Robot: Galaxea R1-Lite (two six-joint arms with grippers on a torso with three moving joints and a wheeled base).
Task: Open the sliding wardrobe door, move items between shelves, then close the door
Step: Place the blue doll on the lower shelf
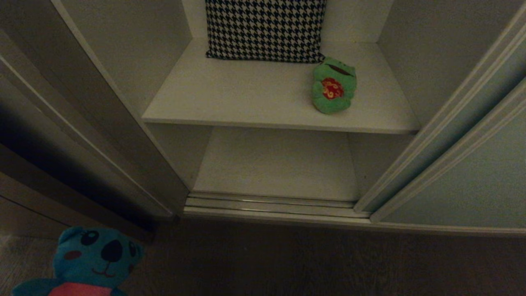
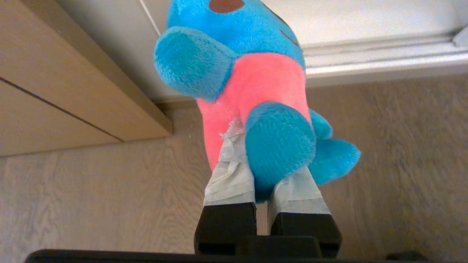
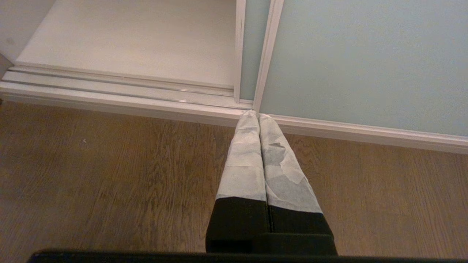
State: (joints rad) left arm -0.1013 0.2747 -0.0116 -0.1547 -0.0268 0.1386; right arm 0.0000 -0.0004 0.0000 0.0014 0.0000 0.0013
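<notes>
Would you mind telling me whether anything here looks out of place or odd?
Only one thing: the blue plush toy is outside the wardrobe, off any shelf, pinched by a leg in the left gripper above the wooden floor. The green frog lies on the upper shelf, slightly tilted, in front of the houndstooth pillow.

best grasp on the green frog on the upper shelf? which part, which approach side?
Take the green frog across its body at the red patch, its widest soft part, pinching the two sides. It lies flat, face up, near the front of the upper shelf, with the houndstooth pillow close behind its head, so coming in from the open front and slightly above looks safest.
</notes>
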